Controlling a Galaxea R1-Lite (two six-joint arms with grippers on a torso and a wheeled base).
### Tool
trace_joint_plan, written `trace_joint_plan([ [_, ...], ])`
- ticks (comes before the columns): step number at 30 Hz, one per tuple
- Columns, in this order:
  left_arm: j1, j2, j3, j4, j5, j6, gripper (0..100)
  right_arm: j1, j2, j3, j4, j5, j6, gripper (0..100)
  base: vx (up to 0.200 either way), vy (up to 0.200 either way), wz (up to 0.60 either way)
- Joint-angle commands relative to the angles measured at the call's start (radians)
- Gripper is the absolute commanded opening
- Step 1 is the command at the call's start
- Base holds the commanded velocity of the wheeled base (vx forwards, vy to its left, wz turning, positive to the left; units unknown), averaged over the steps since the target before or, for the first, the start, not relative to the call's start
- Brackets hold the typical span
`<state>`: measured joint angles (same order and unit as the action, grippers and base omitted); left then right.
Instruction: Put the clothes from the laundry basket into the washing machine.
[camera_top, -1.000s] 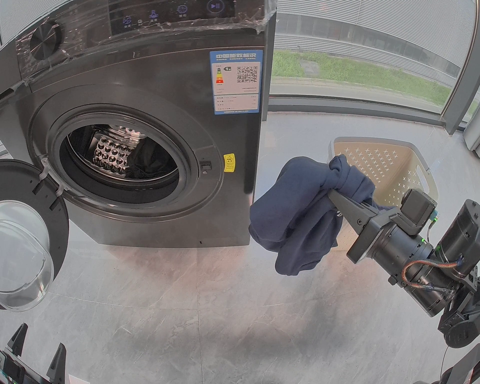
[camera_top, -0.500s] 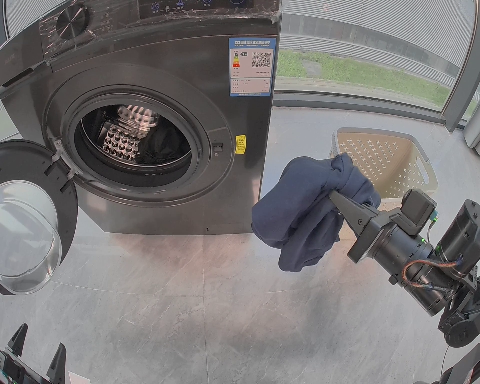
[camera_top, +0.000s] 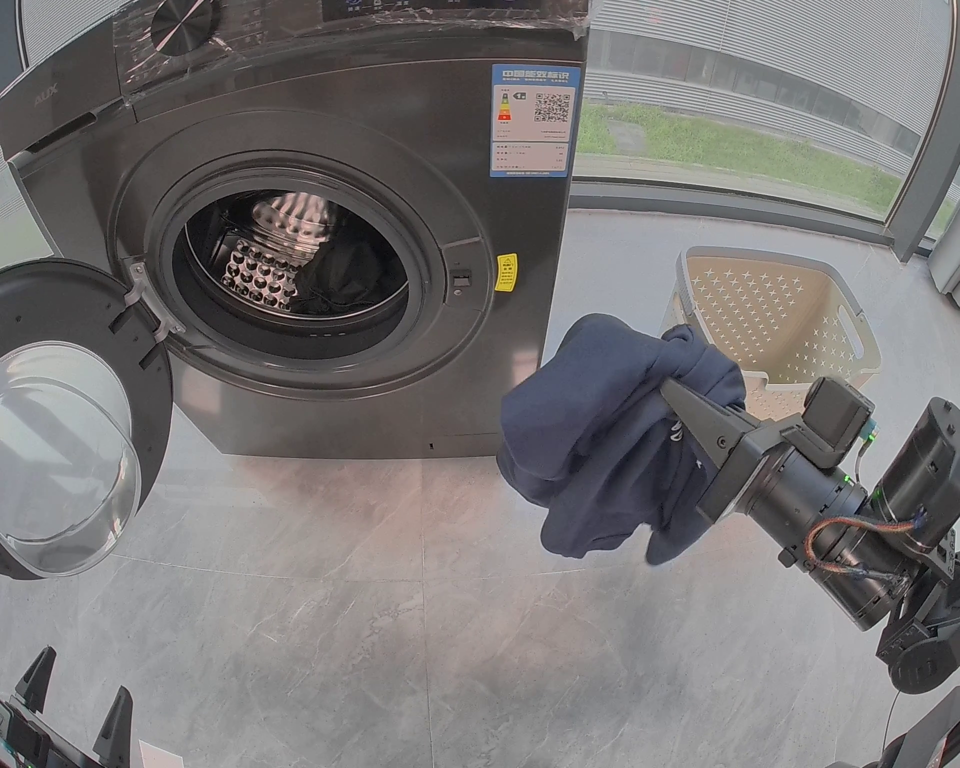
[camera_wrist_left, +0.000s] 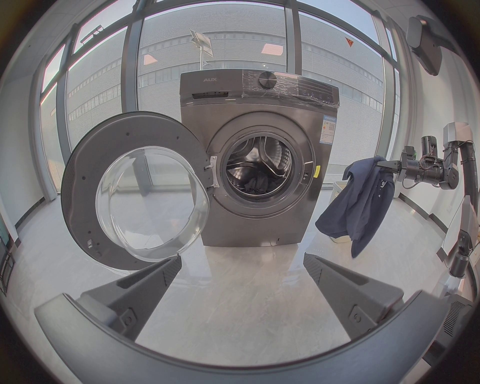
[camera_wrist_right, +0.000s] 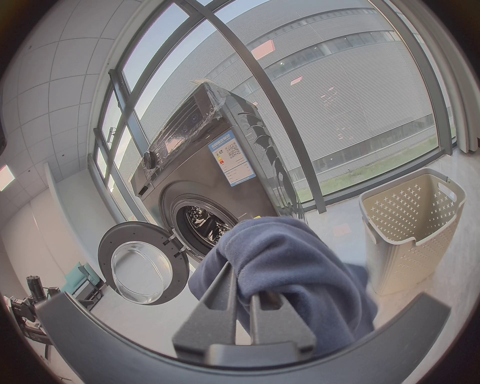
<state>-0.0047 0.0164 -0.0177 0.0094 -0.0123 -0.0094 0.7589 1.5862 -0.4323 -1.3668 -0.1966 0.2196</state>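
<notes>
While the right hand is clenched on a navy garment held above the floor between the laundry basket and the open washing machine, whose drum already holds dark clothing, this piece is not yet loaded and the left hand is spread empty

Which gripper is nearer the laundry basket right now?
Right. The right gripper, shut on the navy garment, is just in front of the basket; the left gripper is far off across the floor, on the open washer door's side.
</notes>
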Motion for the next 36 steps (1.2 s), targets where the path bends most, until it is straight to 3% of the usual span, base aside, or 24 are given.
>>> trace_joint_plan([
  [1, 0.000, -0.009, 0.015, 0.000, 0.000, -0.001, 100, 0.000, 0.001, 0.000, -0.002, 0.000, 0.000, 0, 0.000, 0.200, 0.00],
  [5, 0.002, -0.009, 0.015, 0.000, 0.000, 0.000, 100, 0.000, 0.000, 0.000, -0.002, 0.000, 0.000, 0, 0.000, 0.200, 0.00],
  [11, 0.000, -0.009, 0.015, 0.000, 0.000, 0.000, 100, -0.001, 0.001, -0.002, -0.002, 0.000, 0.000, 0, 0.000, 0.000, 0.00],
  [17, 0.002, -0.009, 0.015, 0.000, 0.000, 0.000, 100, -0.004, 0.001, 0.000, 0.000, 0.002, 0.000, 0, -0.200, 0.000, 0.00],
  [26, 0.002, -0.009, 0.015, 0.000, 0.000, 0.000, 100, -0.016, 0.001, -0.002, 0.000, 0.002, 0.001, 0, 0.000, 0.000, 0.00],
  [36, 0.002, -0.009, 0.015, 0.000, 0.000, -0.004, 100, -0.027, -0.009, -0.005, -0.003, -0.001, 0.004, 0, 0.000, 0.200, 0.00],
])
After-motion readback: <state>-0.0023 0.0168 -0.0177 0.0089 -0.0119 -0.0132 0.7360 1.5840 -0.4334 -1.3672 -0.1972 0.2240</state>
